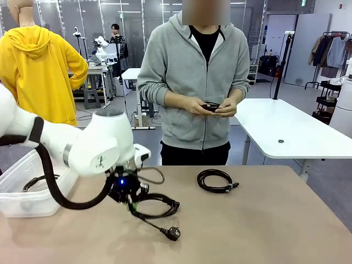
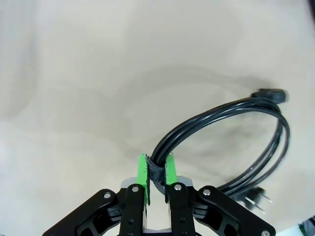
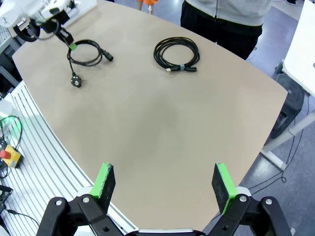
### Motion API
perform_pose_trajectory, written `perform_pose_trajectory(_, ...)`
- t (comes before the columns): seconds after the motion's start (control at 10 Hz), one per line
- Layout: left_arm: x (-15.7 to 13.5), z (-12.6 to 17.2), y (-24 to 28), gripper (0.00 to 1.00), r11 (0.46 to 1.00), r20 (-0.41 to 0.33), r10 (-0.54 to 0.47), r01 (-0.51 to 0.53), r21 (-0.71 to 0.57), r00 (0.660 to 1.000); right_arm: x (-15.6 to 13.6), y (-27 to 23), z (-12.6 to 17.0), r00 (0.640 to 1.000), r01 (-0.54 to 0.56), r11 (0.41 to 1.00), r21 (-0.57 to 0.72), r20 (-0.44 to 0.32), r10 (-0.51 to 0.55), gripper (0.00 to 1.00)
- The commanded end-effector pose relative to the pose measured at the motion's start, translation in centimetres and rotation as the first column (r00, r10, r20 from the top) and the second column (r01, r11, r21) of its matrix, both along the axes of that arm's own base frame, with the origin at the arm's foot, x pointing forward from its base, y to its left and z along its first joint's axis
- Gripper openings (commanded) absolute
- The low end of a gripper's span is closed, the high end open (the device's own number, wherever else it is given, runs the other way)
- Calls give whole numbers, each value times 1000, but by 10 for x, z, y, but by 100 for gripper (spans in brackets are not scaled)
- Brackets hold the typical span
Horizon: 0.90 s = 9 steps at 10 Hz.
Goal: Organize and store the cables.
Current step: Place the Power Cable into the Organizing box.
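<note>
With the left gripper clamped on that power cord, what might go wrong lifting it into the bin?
1. The left gripper pinches the power cord only at its strap, so the coil may slip or swing out.
2. The plug trails loose on the table and might catch the plastic bin at its rim.

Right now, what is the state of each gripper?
Left gripper: shut on the plug cable.
Right gripper: open, holding nothing.
</note>
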<state>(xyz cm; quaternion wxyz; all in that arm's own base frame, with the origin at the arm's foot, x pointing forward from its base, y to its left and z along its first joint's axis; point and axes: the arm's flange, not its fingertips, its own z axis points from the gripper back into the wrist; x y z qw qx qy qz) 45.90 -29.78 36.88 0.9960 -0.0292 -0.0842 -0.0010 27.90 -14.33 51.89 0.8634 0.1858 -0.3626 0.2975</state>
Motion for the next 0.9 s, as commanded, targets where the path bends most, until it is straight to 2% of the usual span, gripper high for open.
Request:
perform_pose_trajectory(0.0, 3, 58, 2, 14, 999, 36, -46, 47, -20, 998, 0, -1, 0, 1000, -16, 1000, 2, 9, 16, 100)
perform_pose_trajectory(0.2, 2, 82, 3, 14, 997, 49, -73, 75, -29, 996, 0, -1, 0, 1000, -16, 1000, 2, 9, 16, 100)
perform_pose_trajectory(0.4, -2, 91, 4, 14, 995, 69, -103, 104, 0, 992, 0, -1, 0, 1000, -16, 1000, 2, 9, 16, 100)
perform_pose_trajectory(0.5, -7, 94, 5, 14, 988, 60, -153, 154, -5, 986, 0, -1, 0, 1000, -16, 1000, 2, 9, 16, 100)
perform_pose_trajectory(0.6, -1, 92, 1, 14, 996, 80, -82, 84, -16, 993, 0, -1, 0, 1000, -16, 1000, 2, 9, 16, 100)
perform_pose_trajectory(0.8, -1, 92, 1, 14, 996, 80, -82, 84, -16, 993, 0, -1, 0, 1000, -16, 1000, 2, 9, 16, 100)
